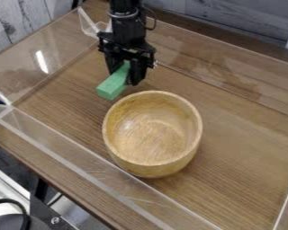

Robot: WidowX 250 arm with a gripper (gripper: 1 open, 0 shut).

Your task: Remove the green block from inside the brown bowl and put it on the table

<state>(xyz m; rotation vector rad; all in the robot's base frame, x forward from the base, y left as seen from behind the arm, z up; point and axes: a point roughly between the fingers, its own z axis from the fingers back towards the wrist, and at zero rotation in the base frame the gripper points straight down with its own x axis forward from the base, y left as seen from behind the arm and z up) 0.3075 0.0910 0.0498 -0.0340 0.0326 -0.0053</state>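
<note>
Now: your gripper (125, 77) points straight down, jaws clamped narrow on green block (112, 85). Block out of brown bowl (153, 131), low over table (237, 99) at bowl's eleven o'clock, just beside rim. Long axis runs one-to-seven o'clock, free end poking toward seven from fingers. Touching tabletop or not: cannot tell. Next, judged: lower, release.

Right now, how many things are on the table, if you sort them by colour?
Green: 1, the block, held in the gripper beside the bowl
Tan: 1, the wooden bowl, with nothing inside it
Total: 2 loose things on the table
</note>
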